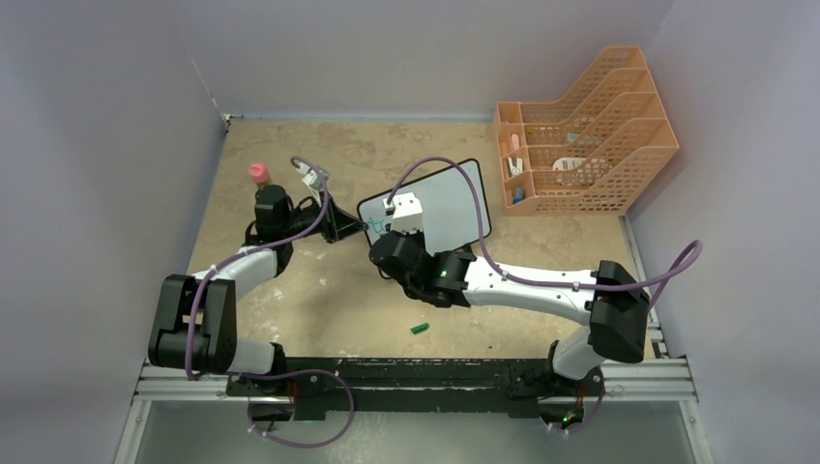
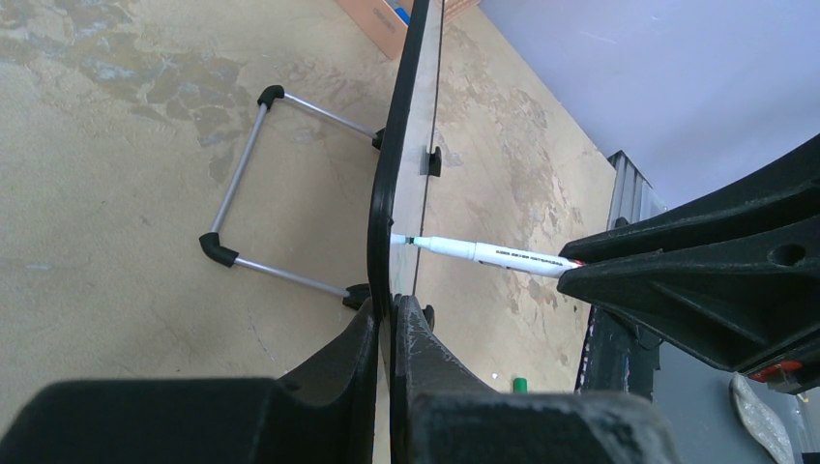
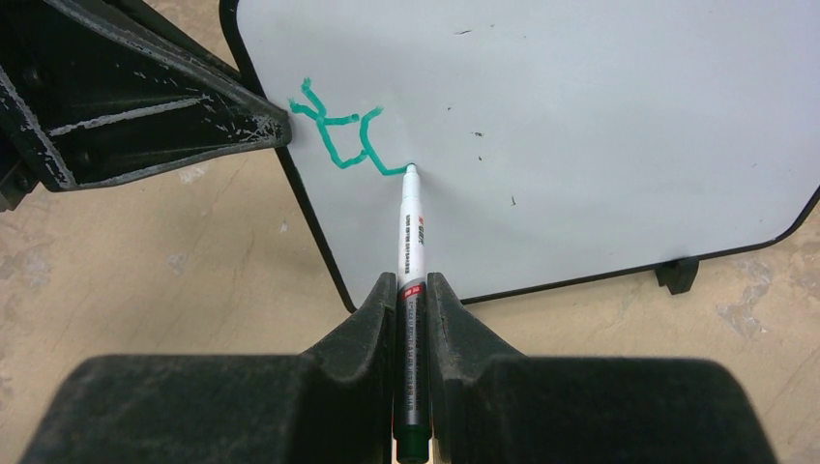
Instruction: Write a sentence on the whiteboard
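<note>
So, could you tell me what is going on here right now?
The left gripper clamps the whiteboard by its edge while the right gripper holds a marker with its tip on the board's face. A few green strokes sit near the clamped edge; most of the board is blank.

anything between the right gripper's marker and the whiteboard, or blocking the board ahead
Nothing visible. The marker tip touches the whiteboard at the green strokes; the face beyond is unobstructed. The left gripper clamps the board's edge, beside them.
</note>
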Robot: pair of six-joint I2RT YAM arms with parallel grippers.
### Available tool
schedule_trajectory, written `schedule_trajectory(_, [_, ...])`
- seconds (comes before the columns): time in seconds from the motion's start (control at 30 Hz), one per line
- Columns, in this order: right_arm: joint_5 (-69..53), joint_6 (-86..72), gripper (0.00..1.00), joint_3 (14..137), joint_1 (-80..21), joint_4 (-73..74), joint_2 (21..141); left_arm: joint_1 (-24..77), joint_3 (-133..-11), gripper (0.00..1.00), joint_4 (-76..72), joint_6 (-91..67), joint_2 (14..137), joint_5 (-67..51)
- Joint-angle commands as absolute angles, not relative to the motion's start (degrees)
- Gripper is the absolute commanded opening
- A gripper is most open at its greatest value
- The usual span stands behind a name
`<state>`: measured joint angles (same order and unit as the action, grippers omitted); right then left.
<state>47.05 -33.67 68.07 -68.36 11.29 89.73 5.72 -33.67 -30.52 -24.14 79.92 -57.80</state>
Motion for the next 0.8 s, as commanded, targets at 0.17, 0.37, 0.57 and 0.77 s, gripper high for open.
schedule_trajectory(0.17, [51.1, -33.4, 0.00, 68.9, -67.3, 9.0, 88.9, 6.1, -35.7, 0.00, -31.4, -21.4, 78.4, -58.8])
schedule_trajectory(0.37, [51.8, -32.2, 0.00, 69.4, -67.2, 7.9, 88.9, 6.1, -35.7, 0.00, -31.3, -21.4, 78.4, -58.8])
schedule_trajectory(0.57, [51.9, -31.1, 0.00, 69.8, -67.1, 6.5, 88.9, 6.1, -35.7, 0.00, -31.4, -21.4, 78.5, -58.7])
schedule_trajectory(0.77, [51.1, -29.6, 0.00, 69.7, -67.1, 4.6, 88.8, 6.1, -35.8, 0.00, -31.3, -21.4, 78.5, -58.7])
